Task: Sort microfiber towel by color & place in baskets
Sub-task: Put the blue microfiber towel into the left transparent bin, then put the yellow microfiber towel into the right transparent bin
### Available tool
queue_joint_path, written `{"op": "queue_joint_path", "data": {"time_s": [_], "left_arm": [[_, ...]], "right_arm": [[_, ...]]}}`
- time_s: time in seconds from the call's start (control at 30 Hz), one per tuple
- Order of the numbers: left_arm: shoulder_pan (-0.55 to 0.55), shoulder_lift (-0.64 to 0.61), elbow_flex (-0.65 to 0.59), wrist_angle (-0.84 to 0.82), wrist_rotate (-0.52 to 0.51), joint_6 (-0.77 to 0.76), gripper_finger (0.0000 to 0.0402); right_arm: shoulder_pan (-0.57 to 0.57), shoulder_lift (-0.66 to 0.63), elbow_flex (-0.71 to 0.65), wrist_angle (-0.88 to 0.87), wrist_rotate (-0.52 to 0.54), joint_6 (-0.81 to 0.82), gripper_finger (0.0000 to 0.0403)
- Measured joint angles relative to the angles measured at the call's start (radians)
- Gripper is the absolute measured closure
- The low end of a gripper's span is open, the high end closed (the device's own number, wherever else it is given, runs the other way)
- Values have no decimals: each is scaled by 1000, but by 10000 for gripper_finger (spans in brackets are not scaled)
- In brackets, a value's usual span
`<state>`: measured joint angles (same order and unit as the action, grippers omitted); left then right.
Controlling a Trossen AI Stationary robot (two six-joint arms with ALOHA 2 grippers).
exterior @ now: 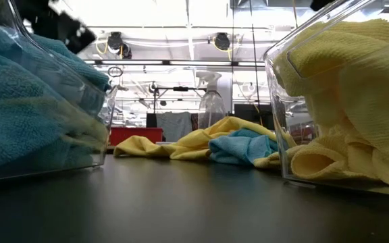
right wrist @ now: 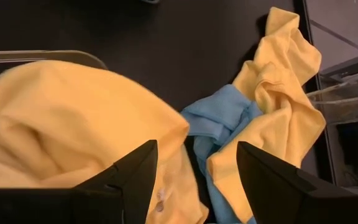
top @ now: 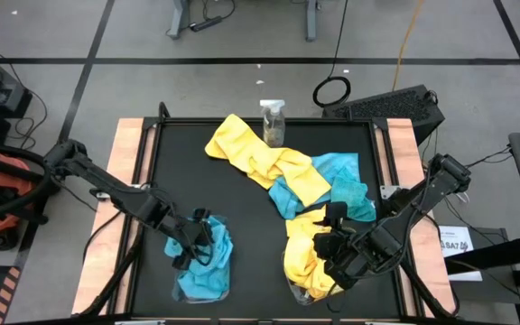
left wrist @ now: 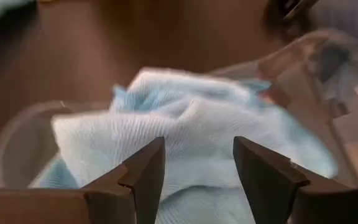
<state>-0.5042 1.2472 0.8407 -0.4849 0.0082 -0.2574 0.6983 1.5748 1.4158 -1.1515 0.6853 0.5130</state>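
Turquoise blue microfiber towels (top: pixel 204 266) fill the clear left basket (top: pixel 177 291) near the table's front. My left gripper (top: pixel 197 242) hangs open just above them; in its wrist view the blue towels (left wrist: pixel 185 118) lie beyond the gap between its fingers (left wrist: pixel 197 146). Yellow towels (top: pixel 303 257) fill the right basket (exterior: pixel 279 101). My right gripper (top: pixel 330 230) stands open above that basket's far end, with nothing between its fingers (right wrist: pixel 197 149). A loose heap of yellow and blue towels (top: pixel 287 176) lies on the black table's middle.
A small clear spray bottle (top: pixel 273 122) stands at the table's far edge, beside the heap's yellow end. Bare black tabletop (top: pixel 179 171) lies to the left of the heap and between the two baskets. Wooden rails (top: pixel 126 181) run along both sides.
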Motion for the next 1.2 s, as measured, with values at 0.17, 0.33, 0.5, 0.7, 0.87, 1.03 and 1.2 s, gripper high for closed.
{"op": "queue_joint_path", "data": {"time_s": [0.17,0.33,0.5,0.7,0.87,1.03,1.2], "left_arm": [[-1,-69,58,-59,-2,23,205],[-14,-127,66,-38,-17,56,205],[-54,-137,66,87,-43,147,205],[-92,-127,66,135,-83,258,205],[-94,-127,25,200,-92,295,205],[-94,-127,-47,320,-92,303,205],[-95,-127,-129,489,-87,330,205]], "right_arm": [[-52,0,0,0,1,-51,189],[-117,0,0,1,0,-116,189],[-184,0,0,22,-3,-191,189],[-287,0,-34,165,-35,-342,189],[-399,0,-125,324,-109,-424,189],[-493,1,-218,451,-115,-450,189],[-571,1,-294,563,-115,-450,189]]}}
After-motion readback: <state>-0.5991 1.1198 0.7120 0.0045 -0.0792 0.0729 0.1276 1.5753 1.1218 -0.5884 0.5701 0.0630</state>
